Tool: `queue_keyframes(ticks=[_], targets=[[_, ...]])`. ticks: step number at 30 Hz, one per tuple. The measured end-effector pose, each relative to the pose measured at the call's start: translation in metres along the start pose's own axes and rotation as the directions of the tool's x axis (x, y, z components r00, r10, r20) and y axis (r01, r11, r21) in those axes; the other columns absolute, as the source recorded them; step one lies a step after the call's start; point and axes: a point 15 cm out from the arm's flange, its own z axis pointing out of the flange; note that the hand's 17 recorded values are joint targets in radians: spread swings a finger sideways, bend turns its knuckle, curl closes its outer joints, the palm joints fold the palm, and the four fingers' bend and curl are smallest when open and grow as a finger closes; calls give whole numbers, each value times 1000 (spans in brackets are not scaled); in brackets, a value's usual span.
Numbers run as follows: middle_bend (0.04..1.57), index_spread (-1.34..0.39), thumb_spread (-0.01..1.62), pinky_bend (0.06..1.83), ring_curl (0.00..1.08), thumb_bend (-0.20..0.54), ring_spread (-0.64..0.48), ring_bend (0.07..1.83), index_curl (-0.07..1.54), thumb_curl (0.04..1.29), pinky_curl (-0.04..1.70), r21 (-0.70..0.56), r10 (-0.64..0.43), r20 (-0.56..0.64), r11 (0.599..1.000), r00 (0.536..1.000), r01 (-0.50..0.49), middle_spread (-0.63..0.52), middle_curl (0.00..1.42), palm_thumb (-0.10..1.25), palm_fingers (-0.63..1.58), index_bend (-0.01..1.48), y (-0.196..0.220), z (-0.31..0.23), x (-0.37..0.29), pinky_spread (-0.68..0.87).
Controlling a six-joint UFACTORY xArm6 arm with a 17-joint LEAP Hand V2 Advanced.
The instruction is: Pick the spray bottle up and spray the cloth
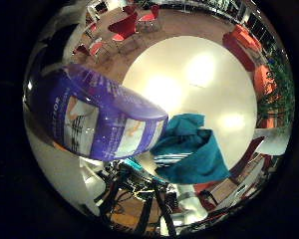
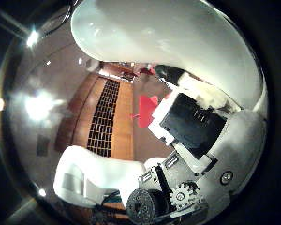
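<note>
Filling much of the little-finger-side view: purple spray bottle point(image 1: 102, 122), close to the palm, raised above the round white desk point(image 1: 199, 79) | teal cloth point(image 1: 192, 149) crumpled on the desk near its edge, just beside the bottle's end | hand point(image 2: 196, 140): white and black parts show; grip cannot be told | red chairs point(image 1: 134, 25) beyond the desk.

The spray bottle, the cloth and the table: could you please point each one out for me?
spray bottle point(image 1: 102, 122): little finger side palm view, on its purple labelled body.
cloth point(image 1: 194, 149): little finger side palm view, on the middle of the teal folds.
table point(image 1: 199, 74): little finger side palm view, on its bare white top.
</note>
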Motion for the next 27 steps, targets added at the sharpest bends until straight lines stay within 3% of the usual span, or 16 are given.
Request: queue_keyframes(ticks=[12, 27], targets=[[1415, -180, 1068, 1029, 811, -12, -224, 1344, 731, 675, 1432, 120, 73, 78, 989, 994, -82, -102, 692, 1066, 1134, 1224, 45, 29, 67, -201], [1420, -180, 1057, 1029, 812, -13, -224, 1344, 731, 689, 1433, 184, 29, 178, 981, 984, -62, -95, 683, 1055, 1134, 1224, 43, 46, 75, -203]])
